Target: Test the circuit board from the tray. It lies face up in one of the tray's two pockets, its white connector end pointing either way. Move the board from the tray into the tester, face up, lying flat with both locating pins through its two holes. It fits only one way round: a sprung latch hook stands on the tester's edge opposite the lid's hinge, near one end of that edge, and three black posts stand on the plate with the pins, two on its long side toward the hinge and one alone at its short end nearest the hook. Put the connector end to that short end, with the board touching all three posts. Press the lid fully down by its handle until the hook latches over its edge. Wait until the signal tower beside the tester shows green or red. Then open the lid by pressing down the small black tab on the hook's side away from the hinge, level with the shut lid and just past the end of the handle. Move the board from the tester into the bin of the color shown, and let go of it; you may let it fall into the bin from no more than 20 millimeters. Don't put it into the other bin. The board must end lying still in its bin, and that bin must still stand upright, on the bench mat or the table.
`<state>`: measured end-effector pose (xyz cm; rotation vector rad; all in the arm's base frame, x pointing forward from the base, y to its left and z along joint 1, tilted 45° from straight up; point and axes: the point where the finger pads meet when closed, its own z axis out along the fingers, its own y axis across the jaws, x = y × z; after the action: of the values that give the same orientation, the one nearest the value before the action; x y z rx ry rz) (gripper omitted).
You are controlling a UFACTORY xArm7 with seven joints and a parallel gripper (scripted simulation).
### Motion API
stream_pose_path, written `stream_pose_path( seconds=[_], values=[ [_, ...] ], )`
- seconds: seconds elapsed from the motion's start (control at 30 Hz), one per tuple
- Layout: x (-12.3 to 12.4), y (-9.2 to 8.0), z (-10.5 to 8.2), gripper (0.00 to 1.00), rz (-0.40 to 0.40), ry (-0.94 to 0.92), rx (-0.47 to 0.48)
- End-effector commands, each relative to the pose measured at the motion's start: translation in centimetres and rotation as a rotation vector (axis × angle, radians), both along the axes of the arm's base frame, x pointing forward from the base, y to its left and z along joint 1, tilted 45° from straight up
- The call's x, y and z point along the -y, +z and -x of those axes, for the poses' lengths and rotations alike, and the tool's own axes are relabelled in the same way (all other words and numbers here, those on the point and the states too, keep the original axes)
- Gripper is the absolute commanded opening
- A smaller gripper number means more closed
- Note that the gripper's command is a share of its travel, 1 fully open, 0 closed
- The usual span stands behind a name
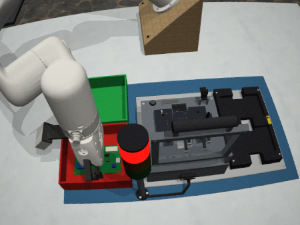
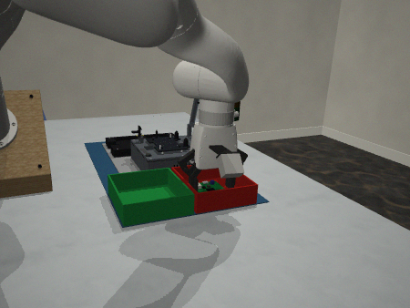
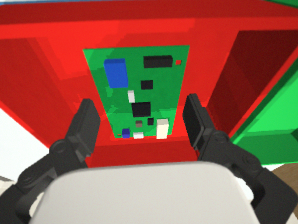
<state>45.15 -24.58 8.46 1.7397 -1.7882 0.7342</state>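
Observation:
The green circuit board (image 3: 137,92) lies flat, face up, on the floor of the red bin (image 1: 95,163); it also shows in the top view (image 1: 111,160) and the exterior view (image 2: 207,186). My gripper (image 3: 141,106) hangs inside the red bin over the board, open, its two black fingers standing apart on either side of the board's near end without touching it. The signal tower (image 1: 133,150) shows red. The tester (image 1: 190,133) has its lid raised, its black handle (image 1: 204,124) up, and the plate under it holds no board.
The green bin (image 1: 110,98) stands next to the red bin and is empty. The black tray (image 1: 251,124) lies right of the tester on the blue mat. A wooden block (image 1: 171,26) holds the arm's base at the back. The red bin's walls close in around my fingers.

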Motion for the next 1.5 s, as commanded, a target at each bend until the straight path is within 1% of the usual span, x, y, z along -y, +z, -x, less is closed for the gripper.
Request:
stream_pose_path(
  seconds=[0.0,0.27,0.47,0.63,0.93,1.0,1.13,1.27,1.47],
  values=[
    [-0.2,0.1,-0.2,1.0,0.0,0.004,0.003],
    [-0.2,0.2,-0.2,1.0,0.0,0.004,0.003],
    [-0.7,0.7,-0.2,1.0,0.0,0.004,0.003],
    [-2.3,2.3,-0.2,1.0,0.0,0.004,0.003],
    [-6.7,6.7,-0.2,1.0,0.0,0.004,0.003],
    [-6.7,6.7,-0.2,1.0,0.0,0.004,0.003],
    [-8.4,8.4,-0.2,1.0,0.0,0.004,0.003],
    [-9.5,9.5,-0.2,1.0,0.0,0.004,0.003],
    [-10.0,10.0,-0.2,1.0,0.0,0.004,0.003]
  ],
)
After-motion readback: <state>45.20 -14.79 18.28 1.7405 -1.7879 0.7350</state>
